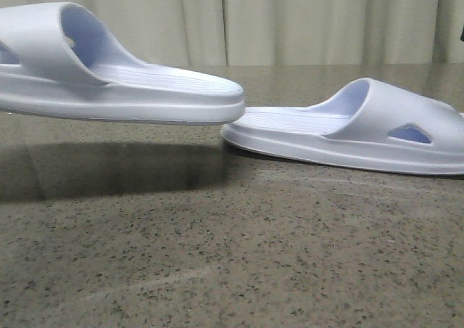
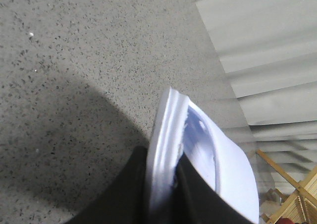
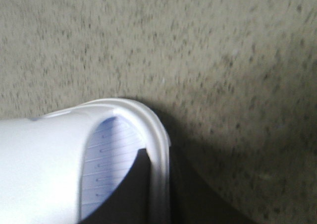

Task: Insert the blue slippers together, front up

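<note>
Both pincers are clamping the 2 pale blue moulded foam slippers: left pincer on the lifted slipper, right pincer on the slipper resting on the speckled counter. They look light, springy; the rims are giving good hold.

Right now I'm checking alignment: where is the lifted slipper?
In the front view the lifted slipper hangs at left above the table, its heel overlapping the other slipper.

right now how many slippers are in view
2 pale blue-white moulded foam slide slippers: one on the left, lifted off the speckled table; one on the right, seemingly resting on it. None seems hidden.
</note>
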`<state>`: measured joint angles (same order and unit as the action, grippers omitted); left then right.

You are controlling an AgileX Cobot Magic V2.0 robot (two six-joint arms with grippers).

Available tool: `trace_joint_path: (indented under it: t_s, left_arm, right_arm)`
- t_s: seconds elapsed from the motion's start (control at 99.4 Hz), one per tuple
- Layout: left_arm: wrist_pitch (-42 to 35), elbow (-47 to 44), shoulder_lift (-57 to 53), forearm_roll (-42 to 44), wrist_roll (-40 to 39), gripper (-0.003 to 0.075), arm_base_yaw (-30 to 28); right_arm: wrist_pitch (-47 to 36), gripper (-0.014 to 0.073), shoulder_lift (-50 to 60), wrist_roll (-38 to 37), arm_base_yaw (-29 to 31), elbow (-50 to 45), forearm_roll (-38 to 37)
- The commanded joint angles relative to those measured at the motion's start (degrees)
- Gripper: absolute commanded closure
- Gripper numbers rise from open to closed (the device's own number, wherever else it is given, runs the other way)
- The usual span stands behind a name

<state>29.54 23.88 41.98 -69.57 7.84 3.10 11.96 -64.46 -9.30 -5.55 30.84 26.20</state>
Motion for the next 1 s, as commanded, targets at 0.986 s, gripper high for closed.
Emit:
trace_joint_path:
  t_s: [0.986]
  left_arm:
    - [3.1,2.1,-0.3,-6.1,0.1,0.0704,0.1]
  right_arm:
    - [12.2,0.0701,23.1,0.8,0.1,9.8,9.6]
